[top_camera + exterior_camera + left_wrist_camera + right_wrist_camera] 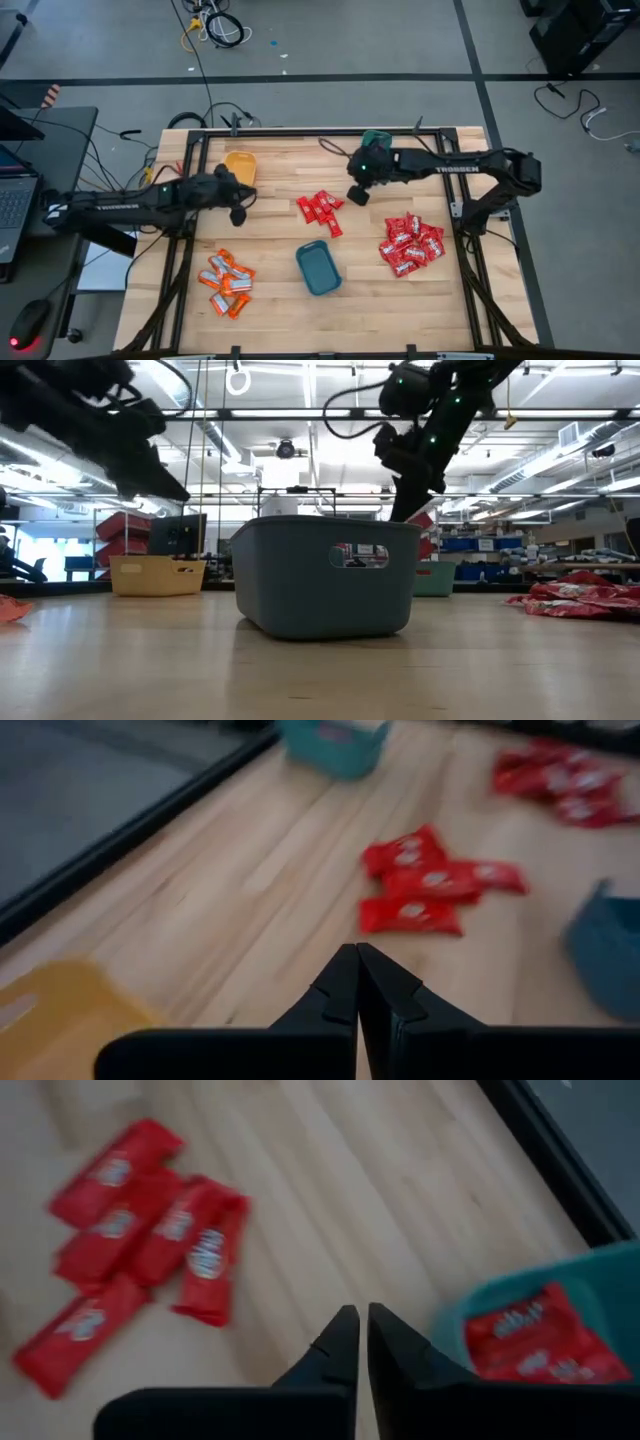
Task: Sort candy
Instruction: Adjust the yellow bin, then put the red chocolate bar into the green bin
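Nearest your low camera: dark teal plastic bin (325, 575) mid-table, front | left gripper (238, 212) pinched closed, holding nothing, beside yellow bin (240, 166) | right gripper (357, 195) closed, nothing held, above bare table between narrow red bars (320, 209) and far teal bin | wider red packets (410, 244) piled right, some in far teal bin (535, 1335) | orange-and-white packets (226, 281) front left

White capitals reading TROSSEN run along the forearm of the right arm (468, 169) in the high view. The left arm (105, 207) carries a similar line of white lettering, also reading TROSSEN. The white marks on the red candy wrappers (205, 1252) in the wrist views are blurred and cannot be read, and no other writing is legible.
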Tool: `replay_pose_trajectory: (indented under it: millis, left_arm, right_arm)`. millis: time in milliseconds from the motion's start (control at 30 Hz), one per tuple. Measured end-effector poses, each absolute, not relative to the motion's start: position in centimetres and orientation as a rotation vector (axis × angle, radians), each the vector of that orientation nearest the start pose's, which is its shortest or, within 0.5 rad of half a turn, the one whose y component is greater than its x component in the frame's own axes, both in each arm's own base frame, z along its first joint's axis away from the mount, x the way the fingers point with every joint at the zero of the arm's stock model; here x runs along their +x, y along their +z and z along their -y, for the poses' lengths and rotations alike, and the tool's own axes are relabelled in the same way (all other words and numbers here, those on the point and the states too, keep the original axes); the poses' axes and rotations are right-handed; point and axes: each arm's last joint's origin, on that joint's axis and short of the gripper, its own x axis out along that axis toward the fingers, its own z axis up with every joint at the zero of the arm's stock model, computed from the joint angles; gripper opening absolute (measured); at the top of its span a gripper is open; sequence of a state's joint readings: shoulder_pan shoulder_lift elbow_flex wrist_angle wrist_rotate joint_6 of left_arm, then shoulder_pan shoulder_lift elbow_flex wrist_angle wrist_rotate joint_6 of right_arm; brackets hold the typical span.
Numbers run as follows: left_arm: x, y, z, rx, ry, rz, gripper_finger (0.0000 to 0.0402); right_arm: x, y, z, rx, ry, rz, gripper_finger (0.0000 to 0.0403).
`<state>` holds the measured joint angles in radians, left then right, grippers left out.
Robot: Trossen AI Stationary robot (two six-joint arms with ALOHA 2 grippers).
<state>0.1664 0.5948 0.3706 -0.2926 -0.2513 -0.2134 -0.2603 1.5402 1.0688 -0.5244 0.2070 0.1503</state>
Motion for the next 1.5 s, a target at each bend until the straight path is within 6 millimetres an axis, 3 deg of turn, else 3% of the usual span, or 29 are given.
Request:
replay_pose_trajectory:
  millis: [300,567,800,1100,1233,1367,1500]
  left_arm:
    - [15.4,23.0,-6.4,-0.26,0.707,-0.737,0.0002]
    - [15.7,20.5,-10.0,-0.374,0.791,-0.928,0.0001]
    - [16.5,18.2,-11.9,-0.442,0.775,-1.016,0.0001]
    - [18.5,16.8,-13.1,-0.43,0.742,-0.951,0.0001]
    - [19.0,17.4,-13.4,-0.411,0.735,-0.899,0.0001]
    - [19.5,19.6,-13.6,-0.345,0.709,-0.83,0.0001]
    - [21.0,22.3,-12.8,-0.246,0.513,-0.757,0.0001]
  right_arm:
    - [29.6,23.9,4.9,0.066,-0.368,-0.876,0.0004]
    - [28.1,23.3,3.3,0.062,-0.315,-0.846,0.0]
    - [27.5,22.4,3.0,0.098,-0.326,-0.843,0.0]
    - [27.7,22.5,2.9,0.097,-0.32,-0.817,0.0]
    - [28.0,22.6,2.9,0.113,-0.323,-0.777,0.0]
    - [28.4,22.9,2.9,0.139,-0.327,-0.728,0.0005]
    - [28.4,23.0,2.8,0.143,-0.32,-0.721,0.0026]
